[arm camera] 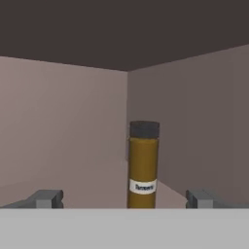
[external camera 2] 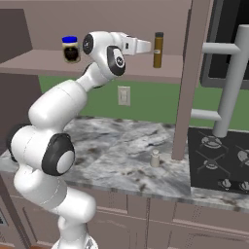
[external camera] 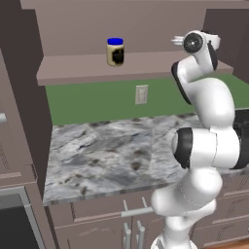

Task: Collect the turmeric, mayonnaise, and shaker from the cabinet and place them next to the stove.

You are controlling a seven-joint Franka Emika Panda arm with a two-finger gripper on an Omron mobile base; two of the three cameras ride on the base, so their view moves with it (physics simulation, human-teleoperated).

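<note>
Cabinet shelf above, counter and stove below.
On your cabinet (external camera 2: 146, 74) shelf, the mayonnaise (external camera 2: 71, 49) stands far left and the turmeric (external camera 2: 158, 49) right, with the gripper (external camera 2: 146, 46) between them, just beside the turmeric. Below, the shaker (external camera 2: 155, 158) sits on the counter (external camera 2: 121, 151), left of the stove (external camera 2: 219, 163).

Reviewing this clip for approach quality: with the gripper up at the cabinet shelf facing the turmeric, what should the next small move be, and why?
Probably a short straight advance toward the turmeric. In the hand view the bottle stands upright, centred between the open fingertips, but still ahead of them, so the gripper cannot close yet. The shaker already sits on the counter by the stove; the mayonnaise waits on the shelf.
</note>
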